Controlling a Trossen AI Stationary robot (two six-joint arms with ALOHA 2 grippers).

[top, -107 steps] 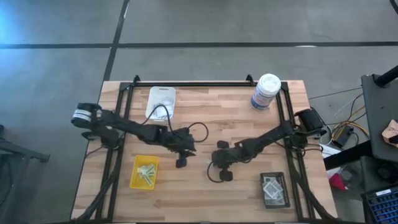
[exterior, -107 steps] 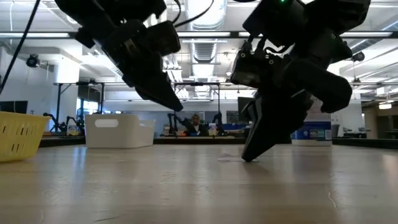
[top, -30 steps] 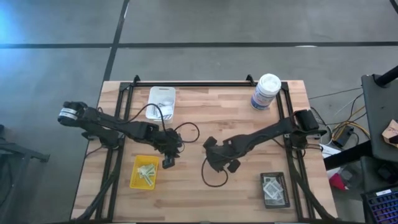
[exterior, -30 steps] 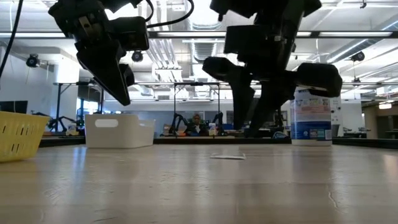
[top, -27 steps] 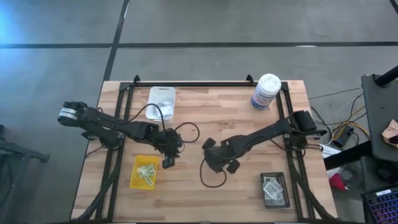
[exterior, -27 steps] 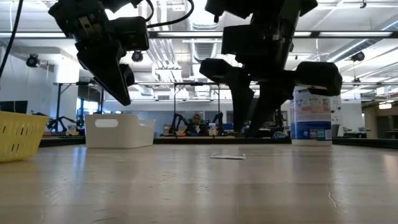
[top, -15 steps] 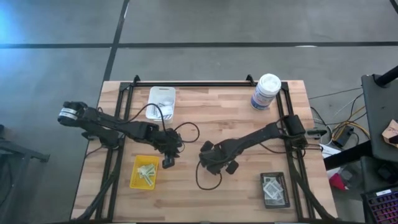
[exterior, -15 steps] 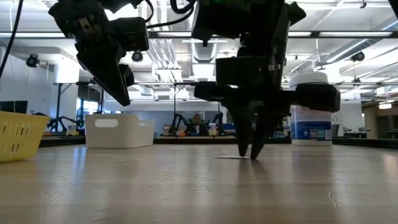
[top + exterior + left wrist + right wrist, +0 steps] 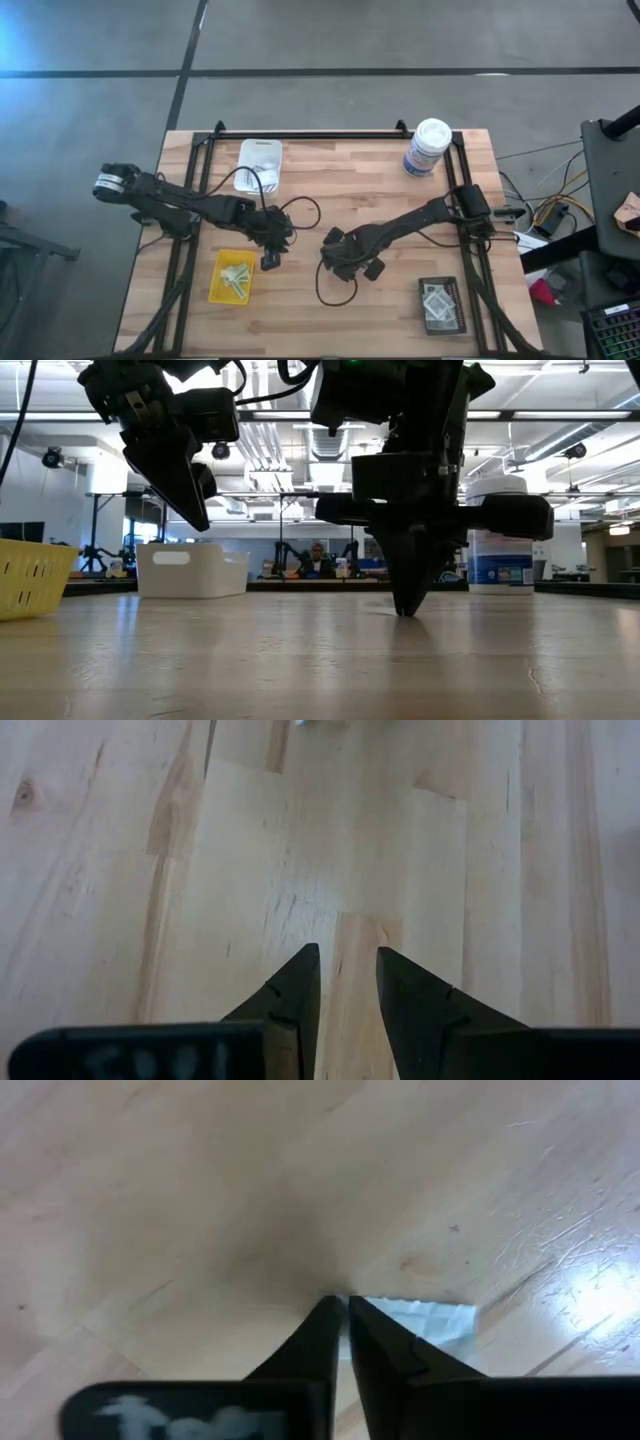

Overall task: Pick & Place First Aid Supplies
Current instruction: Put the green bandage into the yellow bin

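Nearly central on the worktop [image 9: 340, 195], the right gripper [image 9: 343, 1305] stands tip-down with its jaws pinched on the edge of one pale flat packet [image 9: 425, 1320], which lies on the wood and appears not yet lifted. Beside it, the left gripper [image 9: 345, 960] hangs above bare wood with its jaws parted and empty, just inward of the yellow tray [image 9: 232, 276]. Farther out, the yellow tray, the black tray [image 9: 441, 305] and the white tray [image 9: 260, 163] each already hold packets, so the sorting seems well advanced, this packet being the only loose one seen; a canister [image 9: 428, 147] stands at the far edge.
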